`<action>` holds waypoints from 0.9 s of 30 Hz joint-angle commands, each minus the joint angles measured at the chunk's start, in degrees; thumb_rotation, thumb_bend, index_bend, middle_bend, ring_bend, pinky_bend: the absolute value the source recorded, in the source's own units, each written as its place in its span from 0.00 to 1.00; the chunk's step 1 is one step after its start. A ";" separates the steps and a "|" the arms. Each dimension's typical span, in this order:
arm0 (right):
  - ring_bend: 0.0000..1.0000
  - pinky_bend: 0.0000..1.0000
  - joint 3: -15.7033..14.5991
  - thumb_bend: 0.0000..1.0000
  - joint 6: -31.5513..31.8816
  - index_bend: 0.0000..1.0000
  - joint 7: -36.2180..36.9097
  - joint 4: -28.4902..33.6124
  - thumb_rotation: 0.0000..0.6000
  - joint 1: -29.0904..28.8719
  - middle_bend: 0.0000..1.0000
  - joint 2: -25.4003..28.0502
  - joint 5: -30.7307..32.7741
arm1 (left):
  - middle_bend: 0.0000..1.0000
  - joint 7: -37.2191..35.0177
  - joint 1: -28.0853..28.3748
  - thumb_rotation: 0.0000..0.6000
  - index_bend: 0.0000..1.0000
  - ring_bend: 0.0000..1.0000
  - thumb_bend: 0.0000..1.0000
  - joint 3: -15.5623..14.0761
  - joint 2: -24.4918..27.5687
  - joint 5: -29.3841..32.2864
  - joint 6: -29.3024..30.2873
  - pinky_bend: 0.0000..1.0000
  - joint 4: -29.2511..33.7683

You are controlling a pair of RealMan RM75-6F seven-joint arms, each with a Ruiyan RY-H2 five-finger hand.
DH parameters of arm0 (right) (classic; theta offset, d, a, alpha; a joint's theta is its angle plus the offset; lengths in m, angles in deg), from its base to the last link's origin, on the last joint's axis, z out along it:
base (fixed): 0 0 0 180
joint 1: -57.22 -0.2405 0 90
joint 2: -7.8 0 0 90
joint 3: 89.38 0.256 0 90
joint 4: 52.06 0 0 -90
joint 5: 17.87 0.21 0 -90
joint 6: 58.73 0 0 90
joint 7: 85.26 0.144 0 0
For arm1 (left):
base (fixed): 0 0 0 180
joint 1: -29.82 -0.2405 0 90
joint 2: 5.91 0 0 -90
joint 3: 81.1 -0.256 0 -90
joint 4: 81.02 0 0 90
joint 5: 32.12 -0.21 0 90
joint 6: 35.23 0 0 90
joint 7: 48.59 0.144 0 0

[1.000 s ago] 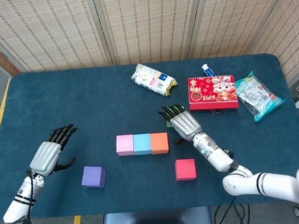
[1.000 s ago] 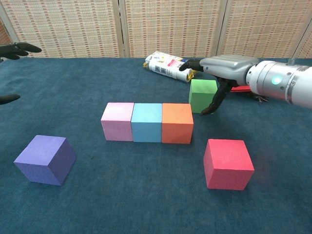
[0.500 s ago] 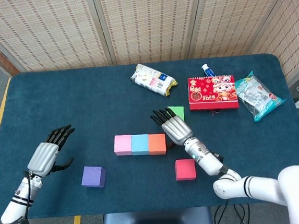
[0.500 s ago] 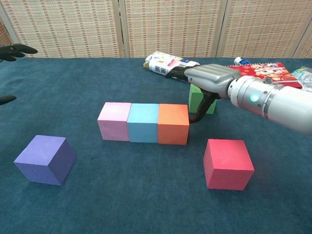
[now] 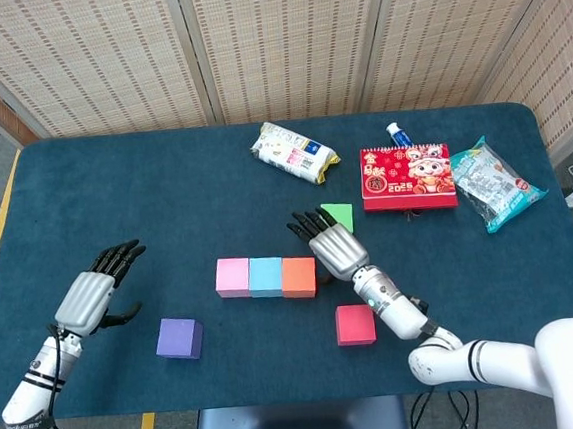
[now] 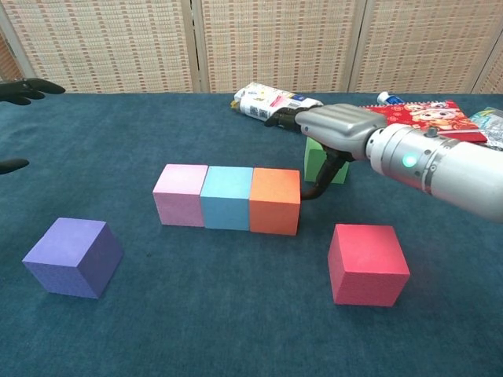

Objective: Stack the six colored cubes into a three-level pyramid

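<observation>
Pink [image 6: 179, 195], cyan [image 6: 226, 198] and orange [image 6: 274, 201] cubes stand side by side in a touching row at mid-table. My right hand [image 6: 334, 129] hovers just right of the orange cube [image 5: 298, 277], fingers spread and holding nothing, its thumb reaching down to that cube's right face. Partly hidden behind this hand is the green cube [image 6: 333, 163]. The red cube [image 6: 368, 263] sits alone at the front right and the purple cube [image 6: 73, 256] at the front left. My left hand [image 5: 98, 291] floats open above the table's left side, away from every cube.
At the back lie a white snack packet [image 5: 294, 153], a red calendar box [image 5: 408, 177], a small bottle [image 5: 397, 132] and a clear bag [image 5: 492, 181]. The dark blue table's front edge [image 5: 283, 403] runs close to the purple and red cubes.
My right hand left the green cube and came left to the orange cube's side. The three-cube row slid a little to the left. The left hand barely moved.
</observation>
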 commanded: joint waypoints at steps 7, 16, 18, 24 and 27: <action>0.00 0.00 0.15 0.18 6.27 0.00 2.35 17.30 1.00 5.85 0.00 15.55 -2.61 | 0.04 -2.20 1.47 1.00 0.05 0.00 0.34 -0.97 2.58 -1.10 -2.77 0.10 1.73; 0.00 0.00 -1.91 0.18 15.33 0.00 9.69 26.67 1.00 15.13 0.00 31.19 -8.65 | 0.12 1.27 1.08 1.00 0.15 0.05 0.34 -5.39 7.51 -3.64 -5.86 0.11 7.28; 0.00 0.00 -2.51 0.18 16.81 0.00 12.08 26.36 1.00 16.93 0.00 33.02 -9.74 | 0.12 2.38 0.60 1.00 0.15 0.05 0.34 -5.94 7.47 -3.57 -5.86 0.11 8.24; 0.00 0.00 -4.67 0.18 20.06 0.00 18.51 23.71 1.00 21.58 0.00 35.34 -12.88 | 0.08 7.34 -0.85 1.00 0.10 0.04 0.34 -7.75 6.20 -3.55 -6.14 0.11 11.05; 0.00 0.00 -5.65 0.18 21.43 0.00 21.51 22.33 1.00 23.41 0.00 35.42 -14.67 | 0.07 9.36 -1.76 1.00 0.08 0.02 0.35 -8.31 4.85 -3.34 -5.76 0.11 12.03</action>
